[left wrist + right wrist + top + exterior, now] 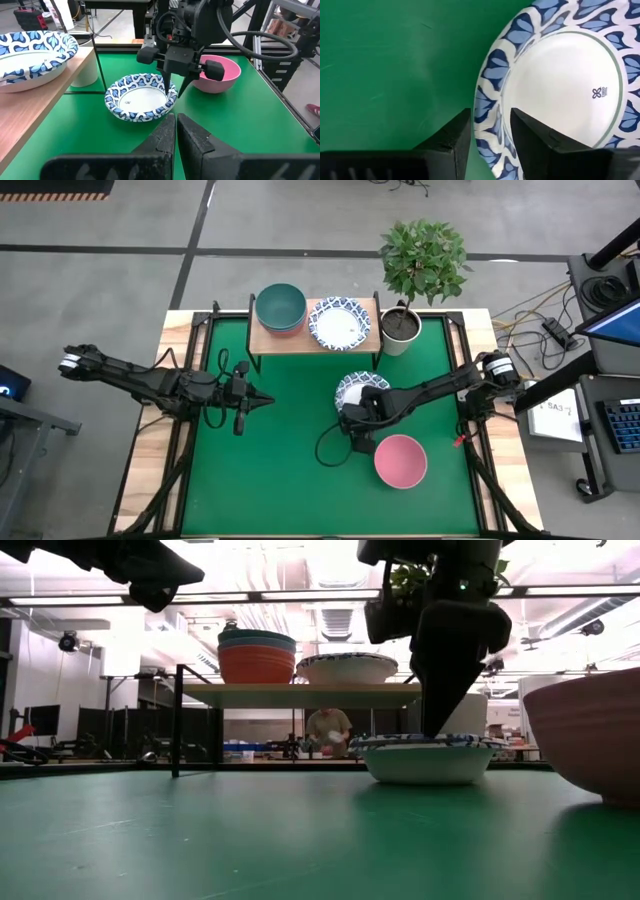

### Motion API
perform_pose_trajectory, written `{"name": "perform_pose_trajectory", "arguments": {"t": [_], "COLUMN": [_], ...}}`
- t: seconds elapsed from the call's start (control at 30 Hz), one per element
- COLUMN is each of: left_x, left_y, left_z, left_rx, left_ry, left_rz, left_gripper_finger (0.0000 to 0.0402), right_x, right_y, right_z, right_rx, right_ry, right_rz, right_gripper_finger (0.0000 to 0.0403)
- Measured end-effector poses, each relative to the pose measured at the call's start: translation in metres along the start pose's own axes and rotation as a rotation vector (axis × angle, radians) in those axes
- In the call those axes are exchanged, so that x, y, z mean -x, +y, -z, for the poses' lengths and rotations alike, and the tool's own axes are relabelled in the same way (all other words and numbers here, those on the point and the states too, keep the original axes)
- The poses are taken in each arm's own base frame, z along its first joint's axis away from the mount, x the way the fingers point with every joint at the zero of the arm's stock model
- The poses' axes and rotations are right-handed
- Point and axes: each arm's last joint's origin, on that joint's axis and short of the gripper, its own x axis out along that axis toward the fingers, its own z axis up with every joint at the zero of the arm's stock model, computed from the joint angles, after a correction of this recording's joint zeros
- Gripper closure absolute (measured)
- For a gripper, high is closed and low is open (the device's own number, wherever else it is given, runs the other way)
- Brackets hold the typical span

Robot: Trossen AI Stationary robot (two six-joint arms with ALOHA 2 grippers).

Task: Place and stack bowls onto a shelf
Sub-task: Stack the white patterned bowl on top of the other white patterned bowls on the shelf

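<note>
A white bowl with a blue patterned rim (355, 385) sits upright on the green table. My right gripper (491, 117) points down over its near-left rim (487, 107) and is open, one finger inside the bowl and one outside. Whether either finger touches the rim, I cannot tell. A pink bowl (401, 462) stands on the table nearer the front right. On the wooden shelf (262, 340) a stack of bowls, dark teal on top (280, 306), stands beside another patterned bowl (340, 323). My left gripper (268, 399) hovers shut at the table's left, holding nothing.
A white plant pot (400, 330) with a leafy plant stands right of the shelf at the far edge. Green table shows at the front left (260, 480). In the low view a person (328, 728) is in the room behind the table.
</note>
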Motion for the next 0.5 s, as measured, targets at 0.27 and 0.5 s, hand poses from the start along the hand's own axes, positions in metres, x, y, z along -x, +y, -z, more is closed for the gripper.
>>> {"name": "perform_pose_trajectory", "arguments": {"t": [0.27, 0.5], "left_x": [0.0, 0.0], "left_y": [0.0, 0.0], "left_z": [0.0, 0.0], "left_rx": [0.0, 0.0], "left_ry": [0.0, 0.0], "left_rz": [0.0, 0.0], "left_gripper_finger": [0.0402, 0.0402], "right_x": [-0.0052, -0.0059], "right_y": [-0.0003, -0.0003], "right_z": [0.0025, 0.0032], "right_rx": [0.001, 0.004], "right_ry": [-0.004, 0.003], "right_rz": [-0.002, -0.006], "right_gripper_finger": [0.0314, 0.0371]}}
